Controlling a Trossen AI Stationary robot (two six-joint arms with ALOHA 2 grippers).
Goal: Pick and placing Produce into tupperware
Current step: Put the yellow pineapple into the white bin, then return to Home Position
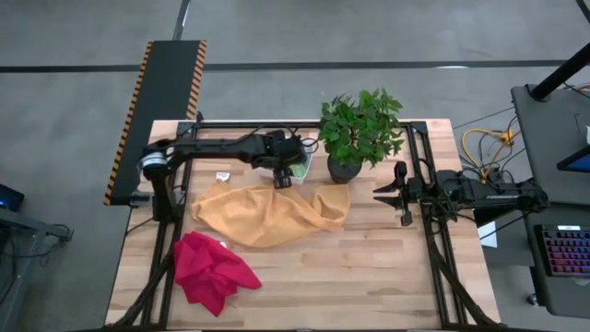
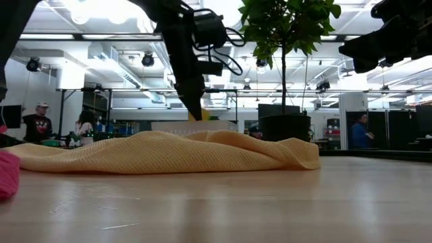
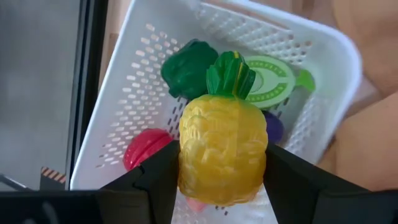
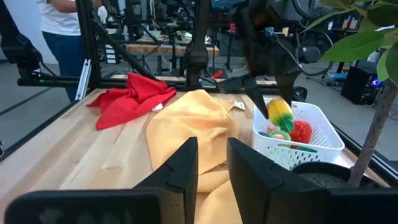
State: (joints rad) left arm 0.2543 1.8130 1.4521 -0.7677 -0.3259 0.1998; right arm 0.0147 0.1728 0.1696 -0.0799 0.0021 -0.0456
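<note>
While the left gripper (image 3: 221,177) hangs over the white tupperware (image 3: 143,81), its two fingers (image 3: 155,177) pinch one yellow toy pineapple (image 3: 222,155) with a green crown, held just above the bin's open top. Inside the bin the left wrist view shows four more pieces of produce: one dark green piece (image 3: 186,68), one pale green round slice (image 3: 270,78), one red piece (image 3: 144,148) and one purple piece (image 3: 272,126) mostly hidden behind the pineapple. A trace of pink shows under the pineapple, too little to count as a separate piece.

The tupperware sits at the far side of the counter (image 1: 369,267), just beside the single potted plant (image 1: 359,129) and touching the far edge of the one orange cloth (image 1: 272,214). One red cloth (image 1: 212,267) lies crumpled near the front left corner, apart from the orange one. A small white tag (image 1: 222,175) lies on the wood by the orange cloth; any writing on it is too small to read.

The right gripper (image 1: 404,195) waits above the counter's right side, well apart from the bin, its two fingers (image 4: 180,168) parted by a narrow gap and holding nothing.

No brand or label can be read on the bin, the toys or the cloths. People stand in the room behind the counter.
</note>
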